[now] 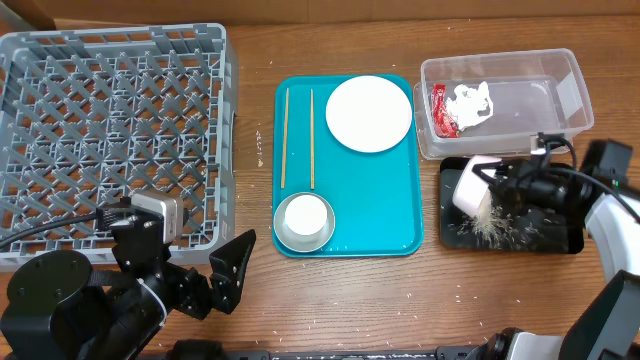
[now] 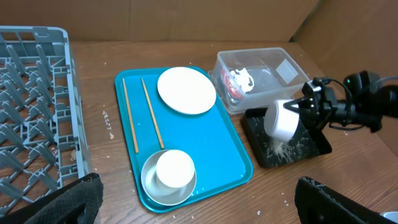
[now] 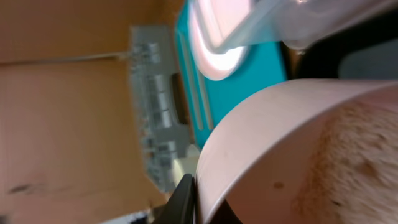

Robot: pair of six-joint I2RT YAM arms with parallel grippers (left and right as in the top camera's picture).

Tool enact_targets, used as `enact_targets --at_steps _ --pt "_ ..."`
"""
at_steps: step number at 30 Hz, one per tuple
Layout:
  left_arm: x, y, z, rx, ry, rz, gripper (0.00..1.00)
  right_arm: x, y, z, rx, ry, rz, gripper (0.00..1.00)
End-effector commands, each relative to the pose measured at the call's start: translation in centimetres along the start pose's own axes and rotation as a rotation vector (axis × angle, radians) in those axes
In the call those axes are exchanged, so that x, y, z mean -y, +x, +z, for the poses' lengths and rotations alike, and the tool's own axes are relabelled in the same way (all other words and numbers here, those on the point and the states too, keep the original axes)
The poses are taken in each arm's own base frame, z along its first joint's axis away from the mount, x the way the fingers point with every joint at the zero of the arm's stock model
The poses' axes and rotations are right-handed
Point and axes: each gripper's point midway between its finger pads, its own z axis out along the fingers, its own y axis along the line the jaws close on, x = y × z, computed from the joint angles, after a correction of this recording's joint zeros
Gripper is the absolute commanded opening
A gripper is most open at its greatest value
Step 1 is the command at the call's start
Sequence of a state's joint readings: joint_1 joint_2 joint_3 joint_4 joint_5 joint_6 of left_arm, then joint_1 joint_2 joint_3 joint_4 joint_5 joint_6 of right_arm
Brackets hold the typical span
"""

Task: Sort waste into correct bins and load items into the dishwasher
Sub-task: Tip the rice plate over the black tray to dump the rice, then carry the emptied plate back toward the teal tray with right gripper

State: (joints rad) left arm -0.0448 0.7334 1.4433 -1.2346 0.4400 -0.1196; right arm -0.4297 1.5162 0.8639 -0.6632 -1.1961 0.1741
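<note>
My right gripper [image 1: 497, 177] is shut on a white bowl [image 1: 470, 186], tipped on its side over the black tray [image 1: 560, 238]; rice grains [image 1: 487, 226] lie on the tray below it. The bowl fills the right wrist view [image 3: 280, 155] with rice pouring out of it. The clear tub [image 1: 560, 100] holds the red wrapper [image 1: 442, 110] and the white tissue [image 1: 472, 102]. On the teal tray [image 1: 380, 200] lie two chopsticks [image 1: 297, 138], a large white plate [image 1: 369, 113] and a small cup in a bowl [image 1: 304, 220]. My left gripper [image 1: 228, 272] is open and empty near the front edge.
The grey dish rack [image 1: 110, 140] stands at the left, nothing in it. Stray rice grains are scattered on the wooden table around the teal tray. A cardboard wall runs along the back.
</note>
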Motion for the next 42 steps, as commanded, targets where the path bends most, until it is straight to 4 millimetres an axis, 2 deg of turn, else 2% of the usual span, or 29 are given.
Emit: enact_targets --at_steps 1,15,16,18,19,21,23,24,26,27,29,30,32,37,39,42 --pt "-0.1 -0.1 -0.1 0.006 -0.007 0.019 1.00 -5.0 0.8 -2.0 -0.032 -0.360 -0.074 0.05" --pt "-0.1 -0.1 -0.1 0.006 -0.007 0.019 1.00 -4.7 0.1 -2.5 0.005 -0.350 -0.136 0.04" --pt "-0.1 -0.1 -0.1 0.006 -0.007 0.019 1.00 -4.2 -0.1 -2.4 0.015 -0.322 -0.151 0.04" --pt "-0.1 -0.1 -0.1 0.006 -0.007 0.019 1.00 -1.7 -1.1 -1.7 0.053 -0.165 -0.115 0.04" --pt "-0.1 -0.1 -0.1 0.006 -0.007 0.019 1.00 -1.6 -1.1 -1.7 0.051 -0.164 -0.082 0.04" --pt "-0.1 -0.1 -0.1 0.006 -0.007 0.019 1.00 -2.0 -1.0 -1.8 0.049 -0.182 -0.122 0.04" --pt "-0.1 -0.1 -0.1 0.006 -0.007 0.019 1.00 0.0 -1.5 -1.6 0.077 -0.070 -0.076 0.04" --pt "-0.1 -0.1 -0.1 0.006 -0.007 0.019 1.00 -0.3 -1.4 -1.6 0.072 -0.089 -0.058 0.04" --pt "-0.1 -0.1 -0.1 0.006 -0.007 0.019 1.00 -2.2 -0.8 -1.8 0.040 -0.199 -0.098 0.04" --pt "-0.1 -0.1 -0.1 0.006 -0.007 0.019 1.00 -2.0 -0.8 -1.7 0.042 -0.186 -0.106 0.04" --pt "-0.1 -0.1 -0.1 0.006 -0.007 0.019 1.00 0.0 -1.5 -1.5 0.073 -0.070 -0.044 0.04" --pt "-0.1 -0.1 -0.1 0.006 -0.007 0.019 1.00 -0.2 -1.5 -1.6 0.072 -0.081 -0.004 0.04" --pt "-0.1 -0.1 -0.1 0.006 -0.007 0.019 1.00 -2.9 -0.6 -1.7 0.024 -0.233 -0.088 0.04" --pt "-0.1 -0.1 -0.1 0.006 -0.007 0.019 1.00 -4.7 1.0 0.6 -0.062 -0.195 -0.126 0.04" --pt "-0.1 -0.1 -0.1 0.006 -0.007 0.019 1.00 -4.9 2.4 2.7 -0.108 -0.074 -0.166 0.04" --pt "-0.1 -0.1 -0.1 0.006 -0.007 0.019 1.00 -3.7 4.1 5.5 -0.153 0.205 -0.263 0.04"
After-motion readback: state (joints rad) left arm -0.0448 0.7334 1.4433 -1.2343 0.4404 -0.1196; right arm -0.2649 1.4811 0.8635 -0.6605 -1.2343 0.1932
